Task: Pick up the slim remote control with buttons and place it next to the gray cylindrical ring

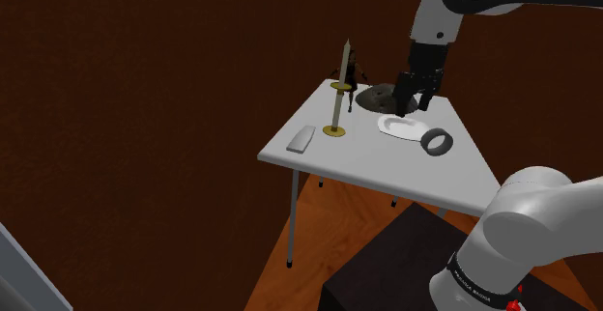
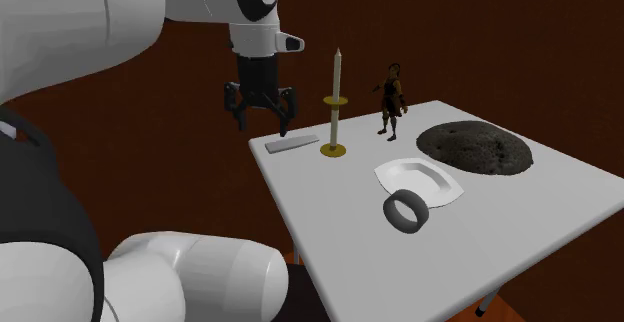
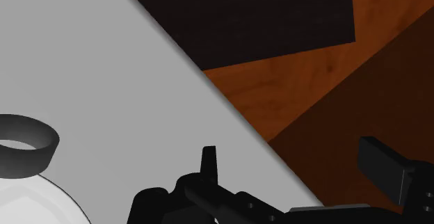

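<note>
Jaws (parted, empty) well apart from remote (image 1: 301, 140).

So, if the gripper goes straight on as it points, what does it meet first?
Probably the table, at its edge near the gray ring, or the wooden floor just past it; depth is unclear.

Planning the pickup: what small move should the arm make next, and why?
Probably carry the open, empty gripper across toward the slim grey remote, staying high: it hangs near the grey ring, far from the remote, and the tall candle stands near the path.
</note>
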Action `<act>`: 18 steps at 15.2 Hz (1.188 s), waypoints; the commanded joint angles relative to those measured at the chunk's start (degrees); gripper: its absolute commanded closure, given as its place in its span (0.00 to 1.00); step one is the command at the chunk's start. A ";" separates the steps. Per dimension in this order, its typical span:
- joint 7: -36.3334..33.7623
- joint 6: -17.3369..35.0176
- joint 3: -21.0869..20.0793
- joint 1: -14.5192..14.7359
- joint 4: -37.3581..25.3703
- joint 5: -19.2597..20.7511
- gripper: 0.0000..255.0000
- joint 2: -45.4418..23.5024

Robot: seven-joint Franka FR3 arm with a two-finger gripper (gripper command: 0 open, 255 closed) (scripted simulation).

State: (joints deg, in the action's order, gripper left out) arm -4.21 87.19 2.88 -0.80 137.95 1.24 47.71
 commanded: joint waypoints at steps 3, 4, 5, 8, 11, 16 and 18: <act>-3.72 3.52 -1.60 -0.41 0.19 -1.28 0.00 -3.19; -5.54 5.26 -2.36 -0.63 0.14 -1.85 0.00 -4.90; -7.34 6.98 -3.11 -0.85 -0.01 -2.38 0.00 -6.68; -12.67 11.95 -5.21 -1.57 -1.00 -3.63 0.00 -12.38; -17.90 16.56 -7.03 -2.35 -2.81 -4.38 0.00 -18.52; -26.53 23.12 -9.40 -3.71 -7.51 -4.46 0.00 -29.32; -29.96 25.29 -10.07 -4.22 -9.92 -4.10 0.00 -33.75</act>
State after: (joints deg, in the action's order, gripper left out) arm -32.32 111.17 -6.85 -4.71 129.50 -3.06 16.58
